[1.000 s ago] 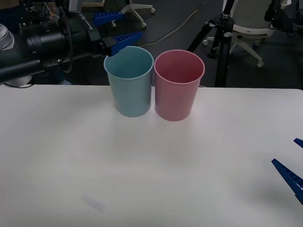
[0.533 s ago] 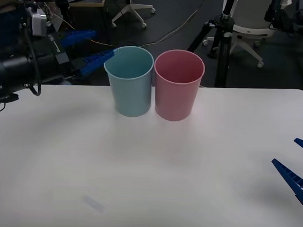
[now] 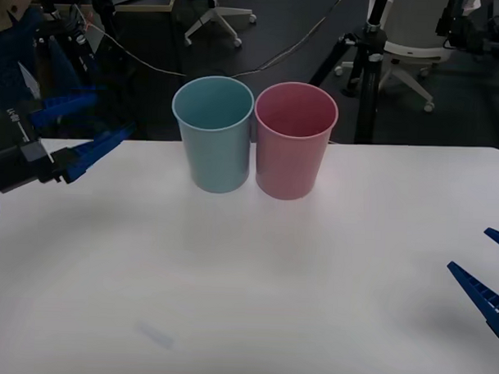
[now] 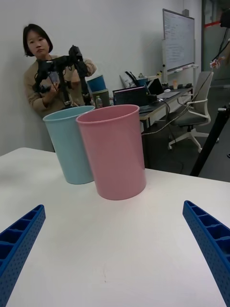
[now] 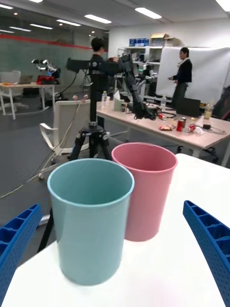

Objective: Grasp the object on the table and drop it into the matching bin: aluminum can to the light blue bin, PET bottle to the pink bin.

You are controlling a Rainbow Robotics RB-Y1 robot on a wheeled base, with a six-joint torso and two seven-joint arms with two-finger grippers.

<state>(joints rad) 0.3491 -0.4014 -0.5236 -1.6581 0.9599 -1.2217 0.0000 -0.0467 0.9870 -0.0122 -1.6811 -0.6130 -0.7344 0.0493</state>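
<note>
The light blue bin (image 3: 212, 135) and the pink bin (image 3: 294, 139) stand upright side by side, touching, at the far middle of the white table (image 3: 245, 302). The PET bottle is out of view. My left gripper (image 3: 83, 128) hovers open at the table's far left edge, left of the light blue bin (image 5: 91, 220), with nothing between its fingers; the pink bin (image 5: 143, 192) stands beyond. Open as well, my right gripper (image 3: 489, 265) sits low at the right edge, facing the pink bin (image 4: 117, 153) and the light blue bin (image 4: 72, 144).
A black tripod (image 3: 365, 60) and office chairs stand on the floor behind the table. A faint small mark (image 3: 154, 335) lies on the near left tabletop. Wide bare tabletop stretches in front of the bins.
My left arm has drawn back from the light blue bin's rim, moving left and down to the table's left edge. The right gripper and both bins have stayed still.
</note>
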